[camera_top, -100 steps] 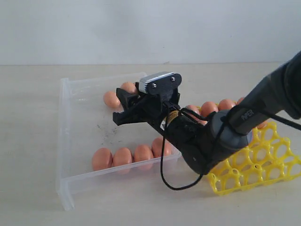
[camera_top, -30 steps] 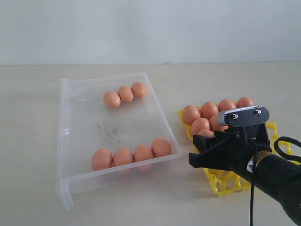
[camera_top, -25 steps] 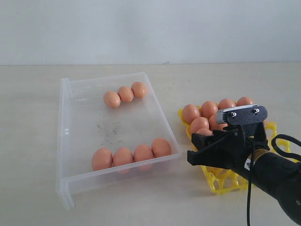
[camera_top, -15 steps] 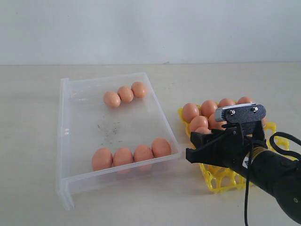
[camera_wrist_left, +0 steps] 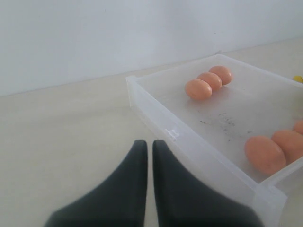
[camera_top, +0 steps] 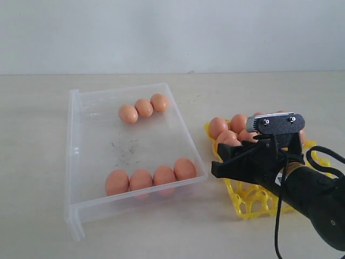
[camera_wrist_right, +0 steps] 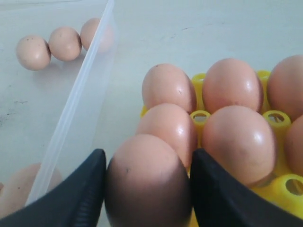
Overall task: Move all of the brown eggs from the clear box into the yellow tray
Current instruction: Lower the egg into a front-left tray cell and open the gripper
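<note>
A pale table (camera_top: 43, 226) fills the scene, bare on every side of the clear box (camera_top: 73, 156).

The clear box is the largest item, a shallow see-through tray with low walls. The middle of its floor is bare apart from dark specks (camera_top: 123, 147).

The yellow tray (camera_top: 253, 202) sits just to the right of the box in the exterior view. A narrow strip of bare table lies between the two. The tray's cells on the side facing the camera are unfilled. Its far cells hold a cluster of brown eggs (camera_top: 218, 128) packed side by side.

The right gripper (camera_top: 222, 159), black on a dark arm, hangs over the tray's edge nearest the box. Its fingers stand well apart and are clamped on one brown egg (camera_wrist_right: 147, 179), a pad on each side. Whether that egg rests in a cell cannot be told.

The left gripper (camera_wrist_left: 149, 146) is over bare table well away from the box, out of the exterior view. Its two dark fingers are pressed together with nothing between them.

Inside the box, a row of four eggs (camera_top: 152, 178) lies against the near wall. A row of three eggs (camera_top: 143, 108) lies touching near the far wall.
</note>
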{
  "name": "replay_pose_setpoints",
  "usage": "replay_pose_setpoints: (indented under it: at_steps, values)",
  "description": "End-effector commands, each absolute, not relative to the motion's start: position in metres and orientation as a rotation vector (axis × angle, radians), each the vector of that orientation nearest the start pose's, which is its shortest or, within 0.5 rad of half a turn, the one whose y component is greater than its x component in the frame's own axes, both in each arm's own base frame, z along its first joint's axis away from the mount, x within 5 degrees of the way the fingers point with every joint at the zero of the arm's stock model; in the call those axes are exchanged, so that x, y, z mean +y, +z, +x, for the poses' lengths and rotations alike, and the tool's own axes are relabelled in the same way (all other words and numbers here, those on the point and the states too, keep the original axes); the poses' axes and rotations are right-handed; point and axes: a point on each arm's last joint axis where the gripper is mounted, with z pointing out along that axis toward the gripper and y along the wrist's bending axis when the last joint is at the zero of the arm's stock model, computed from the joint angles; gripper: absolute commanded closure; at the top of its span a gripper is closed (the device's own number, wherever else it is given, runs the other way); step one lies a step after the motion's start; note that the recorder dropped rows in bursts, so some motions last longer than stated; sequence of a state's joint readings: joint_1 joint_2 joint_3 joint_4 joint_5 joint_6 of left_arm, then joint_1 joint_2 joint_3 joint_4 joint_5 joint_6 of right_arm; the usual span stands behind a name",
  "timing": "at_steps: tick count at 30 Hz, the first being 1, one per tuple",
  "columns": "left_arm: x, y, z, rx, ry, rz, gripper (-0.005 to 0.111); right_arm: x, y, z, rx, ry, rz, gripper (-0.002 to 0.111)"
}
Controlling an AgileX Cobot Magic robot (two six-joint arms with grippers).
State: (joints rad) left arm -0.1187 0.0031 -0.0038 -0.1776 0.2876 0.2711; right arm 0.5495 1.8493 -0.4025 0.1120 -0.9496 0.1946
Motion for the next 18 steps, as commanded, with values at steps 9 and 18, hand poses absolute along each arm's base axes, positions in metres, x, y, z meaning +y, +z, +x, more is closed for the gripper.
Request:
replay_pose_setpoints:
  at_steps: [9, 18]
  values:
    - [-0.0113, 0.1878, 0.0537, 1.749, -0.060, 0.235, 0.103, 0.1337, 0.1029, 0.2360, 2.050, 0.402, -0.272, 0.058]
    - [-0.0113, 0.1878, 0.0537, 1.749, -0.060, 0.235, 0.103, 0.1333, 0.1009, 0.2350, 2.077, 0.405, -0.261, 0.045]
